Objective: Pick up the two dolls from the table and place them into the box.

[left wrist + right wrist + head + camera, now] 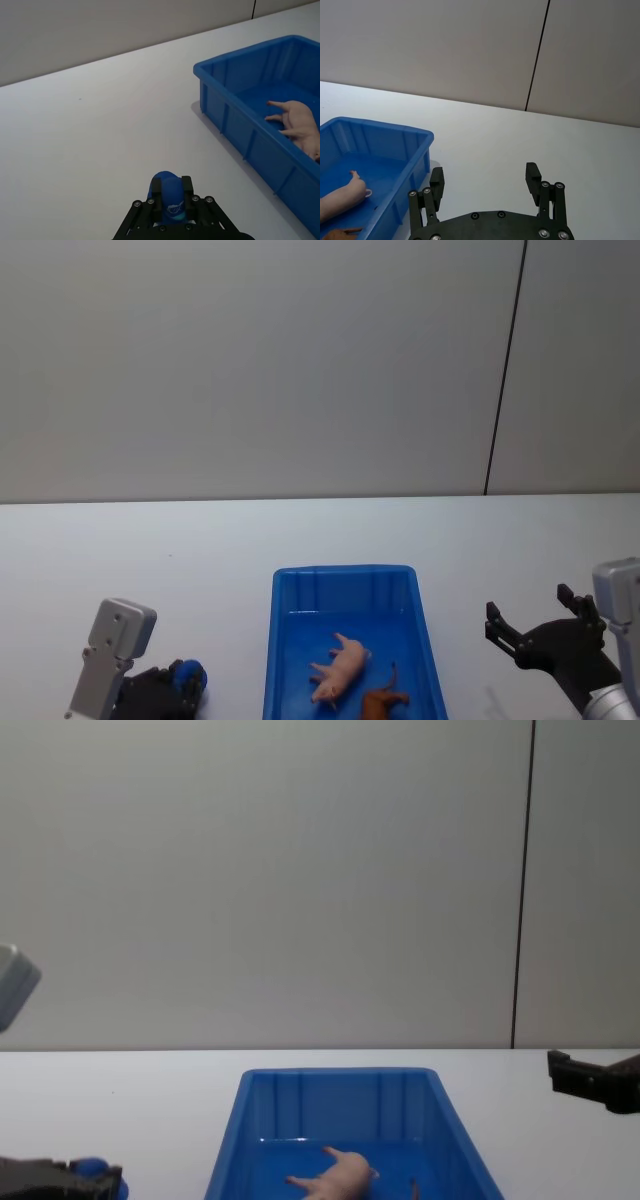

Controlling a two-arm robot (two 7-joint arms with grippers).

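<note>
The left gripper (185, 680) hangs low over the table (150, 550), fingers pinched narrow around a small blue object (167, 197). To its right sits the box (290, 640), with the pink pig (340, 668) and the brown animal (383, 703) lying inside. Right of the box, the right gripper (530, 625) hovers, spread wide and empty.

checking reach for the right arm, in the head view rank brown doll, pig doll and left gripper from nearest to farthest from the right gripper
From the right gripper:
1. Brown doll, in the blue box, by its right wall near the front.
2. Pig doll, lying mid-box, just left of the brown one.
3. Left gripper, past the box on the table's left side.
</note>
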